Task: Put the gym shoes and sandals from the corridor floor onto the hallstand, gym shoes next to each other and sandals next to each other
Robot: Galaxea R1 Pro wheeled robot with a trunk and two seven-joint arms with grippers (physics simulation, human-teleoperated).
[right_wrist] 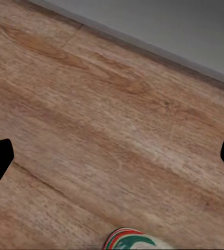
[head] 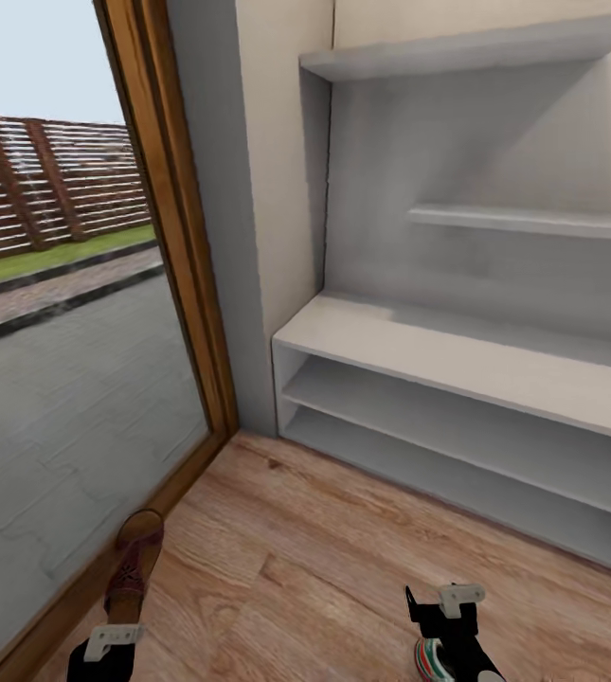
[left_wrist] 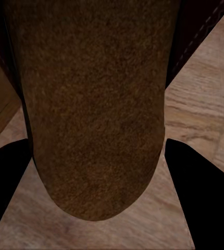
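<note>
Sandal (head: 134, 562) hangs grasped in the left gripper (head: 106, 642) above the corridor floor (head: 296, 568), gym shoe (head: 431, 658) on the floor beneath the open right gripper (head: 444, 606); both should be lifted level toward the hallstand (head: 457, 360) shelf, clearing its edge

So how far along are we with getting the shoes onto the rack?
Nothing is placed yet: the visible shelves of the grey rack are bare. In hand: the left claw holds a brown sandal, and the right claw is empty, above a gym shoe on the floor. Left to do: set both on the rack. The second sandal and second gym shoe are out of view.
</note>
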